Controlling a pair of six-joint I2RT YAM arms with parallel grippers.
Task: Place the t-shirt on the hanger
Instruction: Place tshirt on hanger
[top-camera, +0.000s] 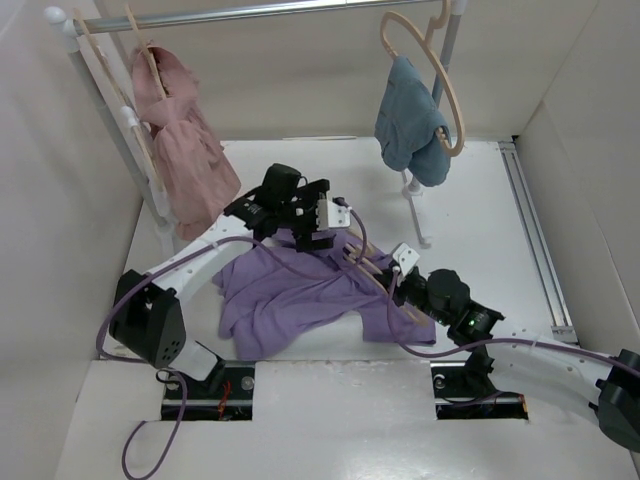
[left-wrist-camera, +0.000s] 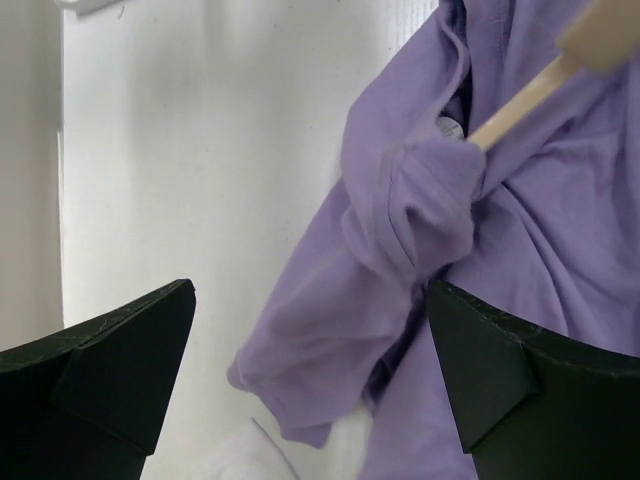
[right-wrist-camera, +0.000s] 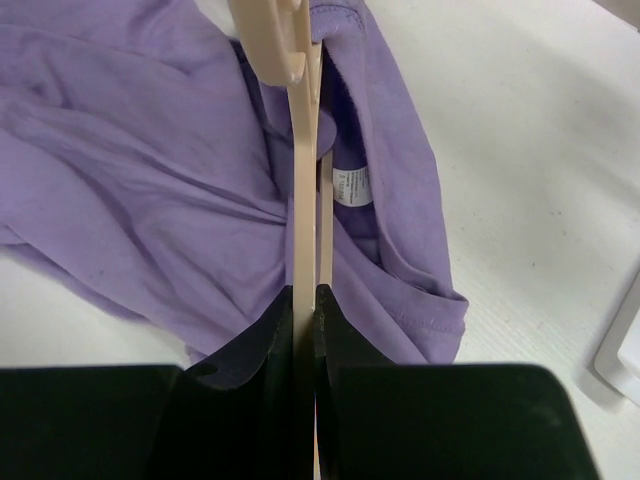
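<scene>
Your t-shirt (top-camera: 300, 295) lies crumpled on the white counter (top-camera: 470, 220) between the two arms, lavender-purple and heavily creased. Its neck opening faces the right arm, and a small white label (right-wrist-camera: 350, 185) shows inside the collar. The hanger (top-camera: 368, 265) is thin and pale beige. It lies slanted across the shirt's right side, and one end pushes into the bunched fabric at the neck.

Your right pincer (right-wrist-camera: 305, 300) is clamped on the hanger's bar, both fingers pressed flat against it. Your left pincer (left-wrist-camera: 310, 300) is spread wide with nothing between its fingers. It hovers over the shirt's far edge, where a fold of cloth wraps the hanger's tip.

Behind the shirt, a metal rail (top-camera: 260, 12) spans the back. A pink garment (top-camera: 185, 150) hangs at its left end and a blue-teal cloth (top-camera: 410, 125) at its right, each on its own hanger. Both hang well apart from the t-shirt.
</scene>
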